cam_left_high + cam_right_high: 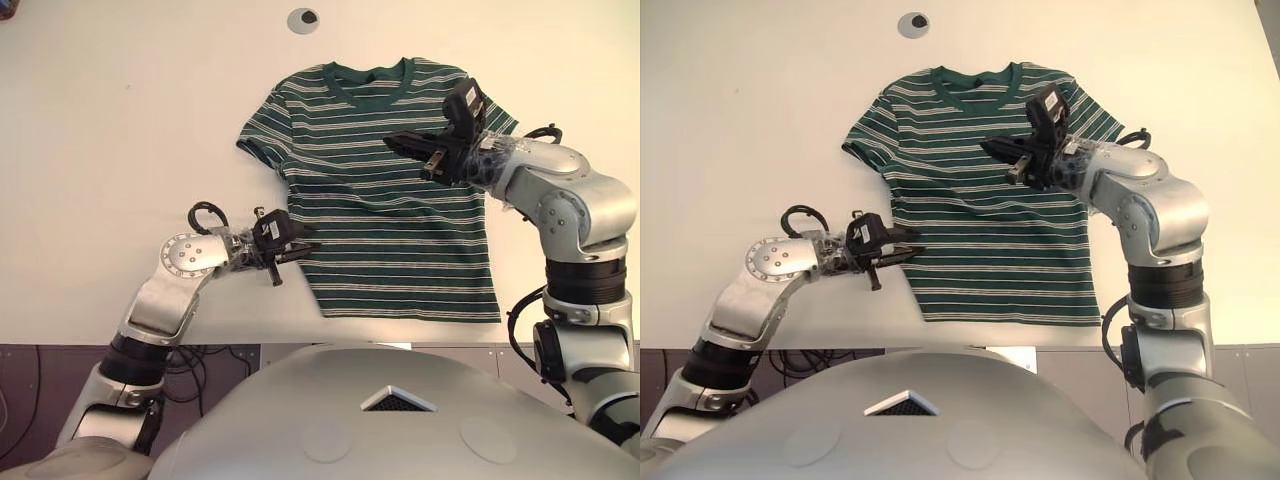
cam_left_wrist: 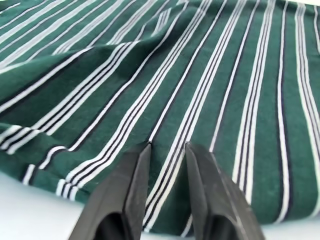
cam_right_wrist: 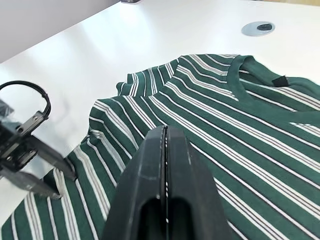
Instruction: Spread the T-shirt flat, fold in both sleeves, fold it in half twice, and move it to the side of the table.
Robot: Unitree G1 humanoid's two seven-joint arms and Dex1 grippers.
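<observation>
On the white tabletop (image 1: 120, 120), centre-right of the head views: the T-shirt (image 1: 390, 230), laid flat with the collar toward the top of the frame and the hem toward the bottom. Looks like the spreading step is done, bar a slight ripple along the lower-left side edge. Left to do, judging from this:
- both sleeves, sticking out unfolded at the shirt's upper left and upper right
- both halvings
- the move to the tabletop's side

Over the shirt's upper right, by the chest: the right gripper (image 1: 400, 145). It is held above the cloth, not touching it. At the shirt's lower-left edge: the left gripper (image 1: 305, 250), tips right at the side seam. At top centre, well apart from the shirt: a small round grommet (image 1: 303, 20).

Given by the head views and not by the wrist views: the shirt's whole outline, with both sleeves at once. Hard to judge the finger gaps from there, though.

Settled by the wrist views:
- **Right wrist view:** right gripper's fingers pressed together with nothing between them. Also takes in the left gripper at the frame's left edge, fingers parted at the shirt's border.
- **Left wrist view:** left gripper's fingers a narrow slot apart, low over the striped edge, with no cloth seen pinched between them.
</observation>
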